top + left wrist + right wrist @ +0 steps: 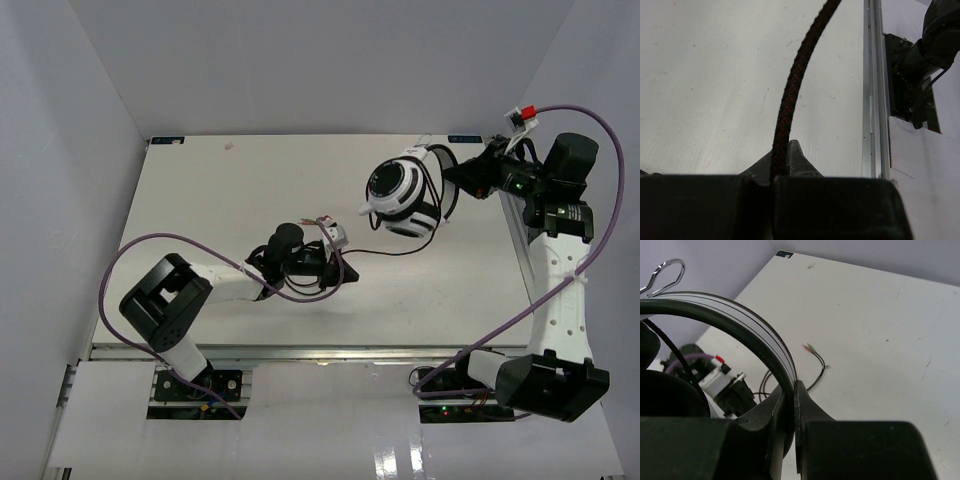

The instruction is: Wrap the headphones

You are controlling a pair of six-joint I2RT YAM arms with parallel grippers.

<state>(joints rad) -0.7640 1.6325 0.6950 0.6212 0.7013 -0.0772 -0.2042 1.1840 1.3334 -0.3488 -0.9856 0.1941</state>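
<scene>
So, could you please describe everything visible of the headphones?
The headphones are white and black with round padded cups. The right gripper is shut on their black-and-white headband, toward the far right of the table. Their thin dark braided cable runs to the left gripper, which pinches it; the coloured plugs lie on the table.

White-shelled arms (562, 300), black joints (165, 300), looping purple cables (104, 290).

Illumination is bright, even and diffuse, from overhead. The worktop (250, 190) renders near white; shadows on it are short and soft. The glossy near panel (330, 440) shows faint glare. In the wrist views, the left pincer (785, 152) and right pincer (790, 390) are underexposed and defocused; the cable (790, 95) and headband (740, 325) blur close to the lens.
</scene>
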